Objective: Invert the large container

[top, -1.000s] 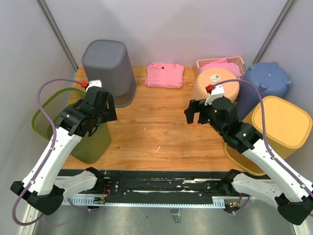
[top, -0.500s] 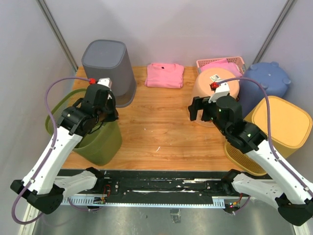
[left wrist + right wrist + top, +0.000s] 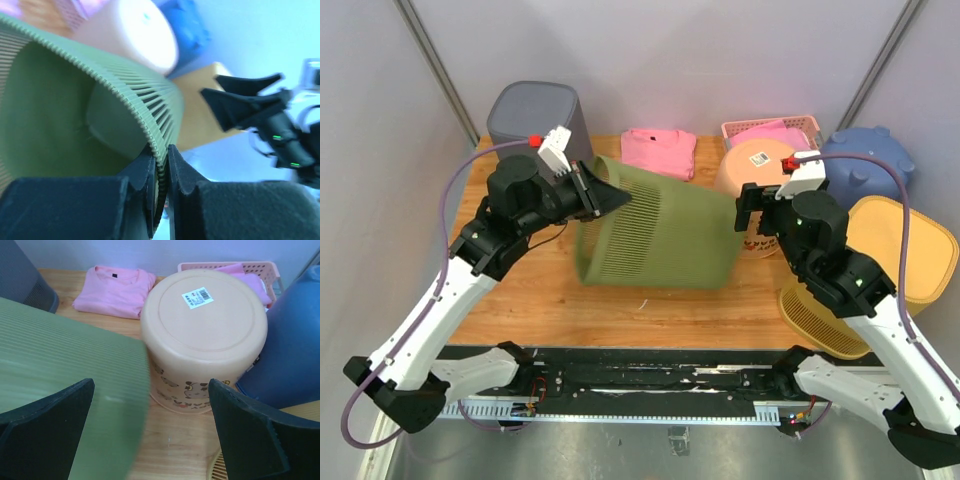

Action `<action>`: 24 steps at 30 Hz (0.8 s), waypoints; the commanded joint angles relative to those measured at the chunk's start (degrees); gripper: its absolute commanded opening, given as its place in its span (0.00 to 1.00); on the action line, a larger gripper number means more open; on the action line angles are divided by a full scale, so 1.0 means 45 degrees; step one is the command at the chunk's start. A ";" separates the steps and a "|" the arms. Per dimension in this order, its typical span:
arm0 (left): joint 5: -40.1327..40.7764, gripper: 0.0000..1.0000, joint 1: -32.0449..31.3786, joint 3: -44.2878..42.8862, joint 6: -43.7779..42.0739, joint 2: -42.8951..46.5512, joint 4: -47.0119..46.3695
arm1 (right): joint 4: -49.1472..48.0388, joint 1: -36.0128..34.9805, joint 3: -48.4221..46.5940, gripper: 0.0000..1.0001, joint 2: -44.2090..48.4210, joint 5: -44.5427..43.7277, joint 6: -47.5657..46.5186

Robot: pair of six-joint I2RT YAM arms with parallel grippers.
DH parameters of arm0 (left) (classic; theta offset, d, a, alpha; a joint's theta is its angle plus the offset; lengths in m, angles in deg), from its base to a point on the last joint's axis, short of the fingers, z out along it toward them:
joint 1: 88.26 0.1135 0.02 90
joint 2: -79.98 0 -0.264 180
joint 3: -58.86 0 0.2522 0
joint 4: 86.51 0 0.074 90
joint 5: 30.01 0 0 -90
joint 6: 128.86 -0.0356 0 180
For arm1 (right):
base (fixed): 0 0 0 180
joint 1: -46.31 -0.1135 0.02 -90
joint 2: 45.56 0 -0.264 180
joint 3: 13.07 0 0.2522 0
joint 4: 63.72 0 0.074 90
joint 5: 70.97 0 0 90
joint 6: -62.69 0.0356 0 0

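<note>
Bright, even light from above, but the wrist cams are rougher

The overhead view is sharp and shows only a soft shadow under the green container (image 3: pixel 655 228) on the tabletop (image 3: pixel 620 320). The left wrist view is tinted blue and washed out with a mushy background, and the left gripper (image 3: pixel 160 152) is dark and soft. In the right wrist view the container's edge is smeared, the cream tub (image 3: pixel 202 315) is crisp, and the right gripper (image 3: pixel 150 381) is a near-black silhouette.

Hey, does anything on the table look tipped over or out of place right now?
Yes. The green slatted basket is on its side over the middle of the table, mouth toward the left. The left gripper is pinching its rim, so it looks mid-flip rather than fallen.
</note>
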 commanded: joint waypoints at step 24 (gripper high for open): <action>-0.3198 0.58 0.3439 0.4821 0.1666 0.0110 -0.2318 | 0.1382 0.0420 0.0509 0.99 -0.0044 0.3745 0.1745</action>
